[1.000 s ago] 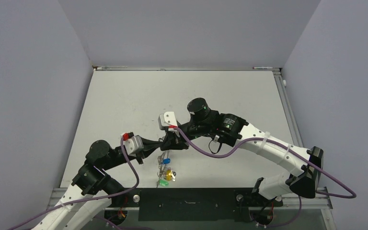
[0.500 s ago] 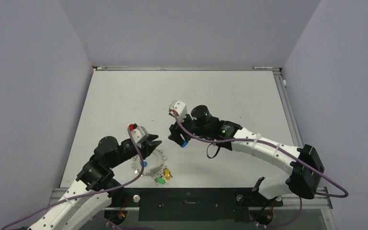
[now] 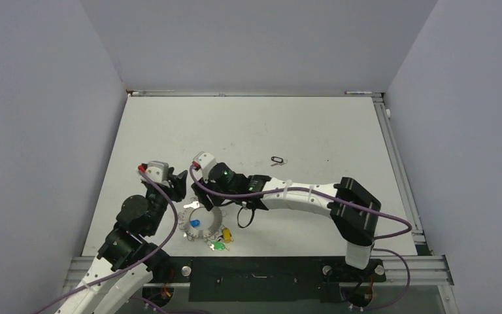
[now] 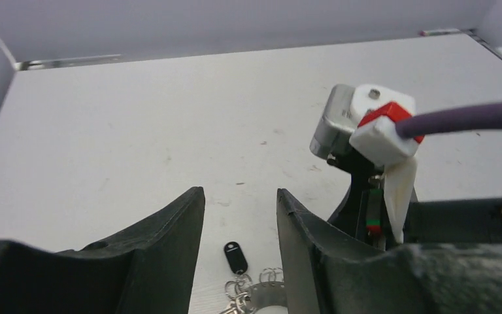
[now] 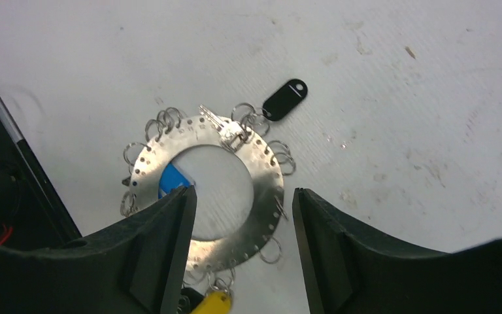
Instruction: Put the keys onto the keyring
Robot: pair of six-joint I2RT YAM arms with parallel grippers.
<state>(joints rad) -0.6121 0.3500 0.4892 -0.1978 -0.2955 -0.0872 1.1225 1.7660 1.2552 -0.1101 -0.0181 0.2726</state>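
White tabletop (image 3: 248,131) with the keyring (image 5: 263,171) lying flat near its front edge, wire loops (image 5: 281,157) round its rim. A black key (image 5: 285,99) sits just outside the rim, a silver key (image 5: 217,125) lies across it, a yellow key (image 5: 212,305) and a green key (image 3: 219,246) lie at its near side, and a blue key (image 5: 170,179) shows in the hole. A lone black key (image 3: 277,159) lies well apart. The right jaws hang spread and empty over the ring; the left jaws, near it, are spread and empty
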